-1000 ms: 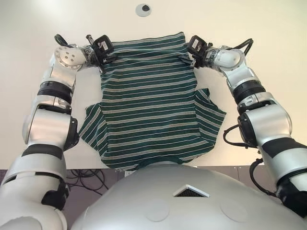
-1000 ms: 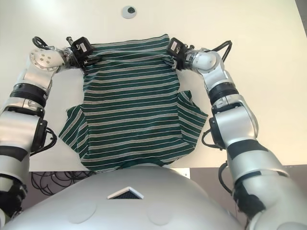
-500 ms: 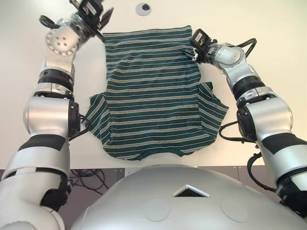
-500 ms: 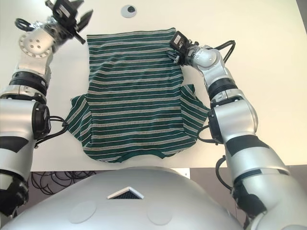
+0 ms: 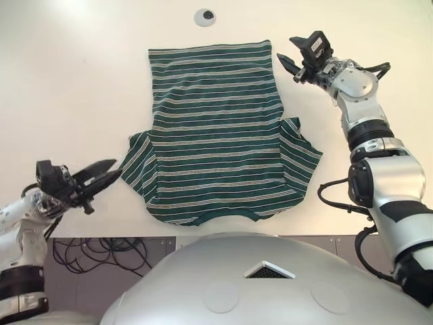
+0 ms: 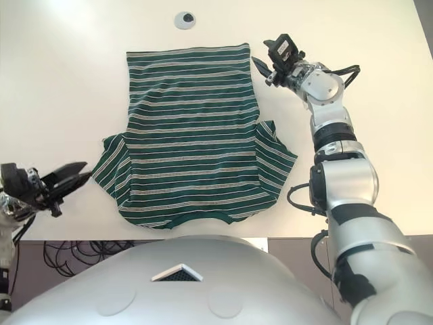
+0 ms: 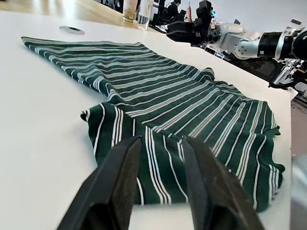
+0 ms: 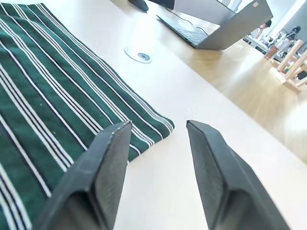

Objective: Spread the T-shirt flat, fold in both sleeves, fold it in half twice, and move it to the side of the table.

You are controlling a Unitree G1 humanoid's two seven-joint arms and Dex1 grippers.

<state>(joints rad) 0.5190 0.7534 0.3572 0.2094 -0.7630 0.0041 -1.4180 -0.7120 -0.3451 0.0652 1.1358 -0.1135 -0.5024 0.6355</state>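
The T-shirt [image 5: 216, 132] lies spread on the table [image 5: 67, 81], hem toward the far side and collar at the near edge, with both sleeves out. The right sleeve [image 5: 298, 145] is rumpled, so a fold hides part of its cloth. In the left wrist view the two dark fingers [image 7: 115, 182] cover the nearest strip of the left sleeve [image 5: 135, 166]. Whether they touch it is hard to make out.

The left hand [image 5: 114, 169] sits low at the near table edge, fingers moderately apart and empty, pointing at that sleeve. The right hand [image 5: 285, 51] hovers just beside the hem's far right corner – spread wide, holding nothing.

A round grommet [image 5: 205, 16] sits beyond the hem, and cables [image 5: 88, 250] hang below the near edge. The table is plain white. Past it, the right wrist view shows an open laptop [image 8: 216, 28] and pale wooden flooring.
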